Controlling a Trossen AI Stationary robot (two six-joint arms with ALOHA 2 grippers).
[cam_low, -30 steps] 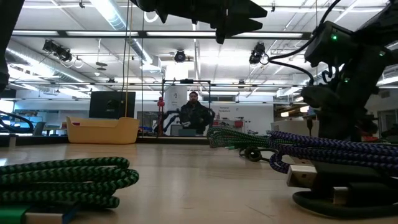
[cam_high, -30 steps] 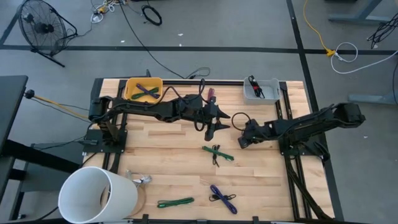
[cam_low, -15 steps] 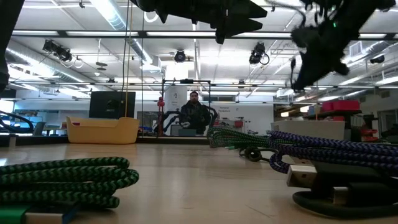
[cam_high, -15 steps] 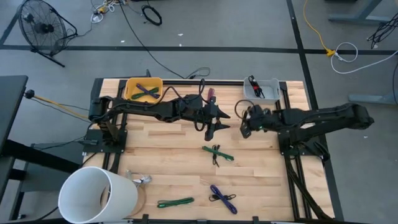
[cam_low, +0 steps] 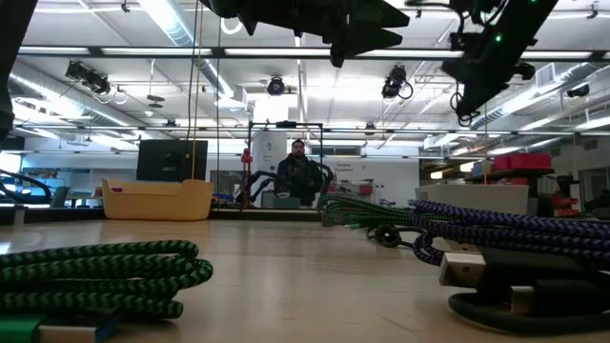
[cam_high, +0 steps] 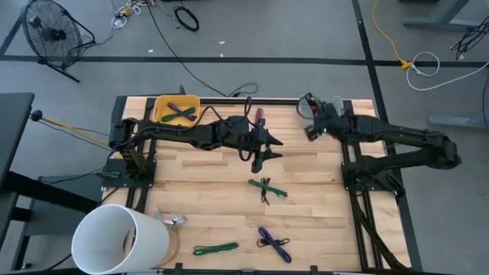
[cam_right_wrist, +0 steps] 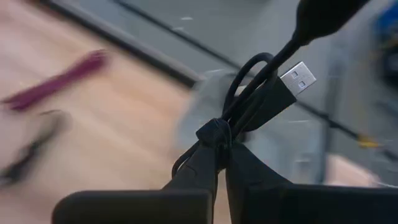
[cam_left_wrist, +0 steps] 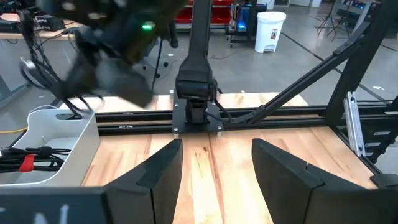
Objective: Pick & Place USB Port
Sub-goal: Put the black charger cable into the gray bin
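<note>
A coiled black USB cable with a silver plug is up in the air, and my right gripper is shut on it, beside the grey bin at the table's far right. The low view shows that gripper high above the table. My left gripper hovers open over the table's middle, its fingers holding nothing. On the table lie a green cable, a purple cable and another green cable. My right gripper pinches the black cable bundle between its two fingers, at the tie wrapped around its middle. The loops and the plug stick out beyond the fingertips. The bundle is lifted clear of the table.
The grey bin holds a black cable with a red tie. A yellow bin with cables stands at the far left, and a magenta cable lies near the far edge. A white bucket stands at the near left corner.
My right gripper has risen from the table with the black cable and swung toward the far edge, up to the grey bin, turning as it went. The cable, which lay on the table, now hangs clear of it.
</note>
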